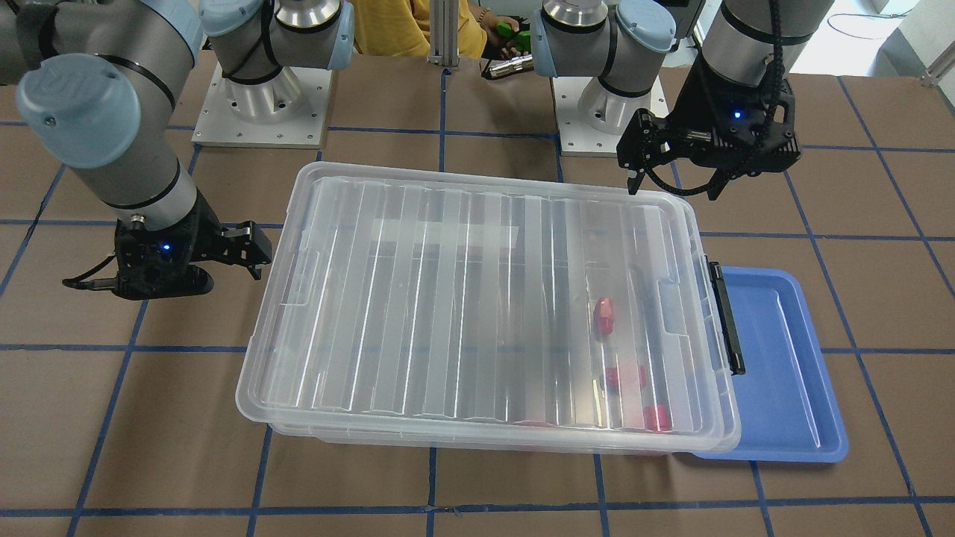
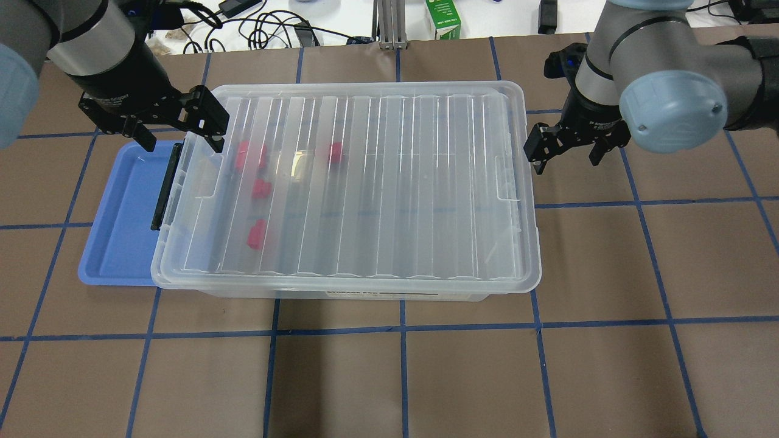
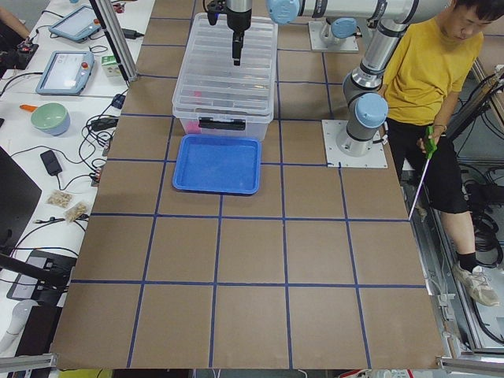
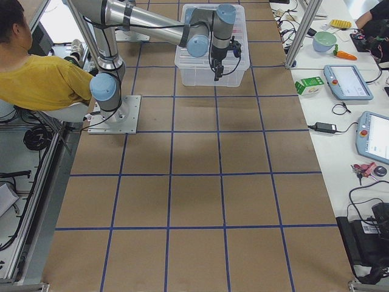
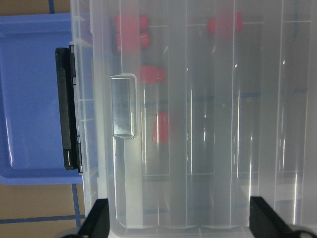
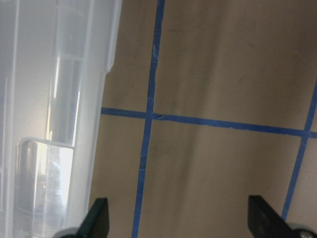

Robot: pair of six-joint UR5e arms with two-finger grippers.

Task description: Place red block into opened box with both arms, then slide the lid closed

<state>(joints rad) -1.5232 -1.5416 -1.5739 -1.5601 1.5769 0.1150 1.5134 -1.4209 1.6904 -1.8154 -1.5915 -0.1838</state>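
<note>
The clear box (image 2: 365, 293) stands mid-table with the ribbed clear lid (image 2: 395, 182) lying over its whole top. Through the lid I see several red blocks (image 2: 261, 188) near the black latch (image 2: 165, 185) end, also red blocks (image 1: 603, 315) in the front view and red blocks (image 5: 161, 126) in the left wrist view. My left gripper (image 2: 182, 145) hangs open above the latch-end far corner, holding nothing. My right gripper (image 2: 566, 163) is open beside the opposite short end, just off the lid's edge, over bare table (image 6: 208, 163).
A flat blue tray (image 2: 115, 231) lies partly under the box's latch end. A green carton (image 2: 443, 18) and cables sit past the table's far edge. A person in a yellow shirt (image 3: 429, 55) stands behind the arm bases (image 1: 261, 112).
</note>
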